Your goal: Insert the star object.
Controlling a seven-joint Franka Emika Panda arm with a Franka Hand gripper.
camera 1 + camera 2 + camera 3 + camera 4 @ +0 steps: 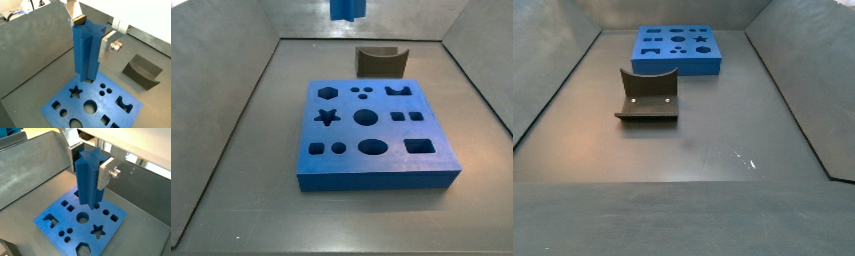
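My gripper (93, 32) is shut on the star object (87, 52), a tall blue ridged peg held upright by its top end between the silver fingers (107, 44). It shows the same way in both wrist views, gripper (91, 163) and peg (89, 183). The peg hangs above the flat blue block (117, 114), (50, 217). The star hole (75, 91), (98, 231) is open and lies apart from the peg's lower end. In a side view only the peg's lower end (348, 9) shows, high above the block (385, 165) and its star hole (327, 117).
A dark grey curved piece (381, 62) stands on the floor beyond the block; it also shows in a wrist view (142, 71) and a side view (648, 97). Grey walls (225, 110) enclose the floor. The block (676, 62) sits near the middle.
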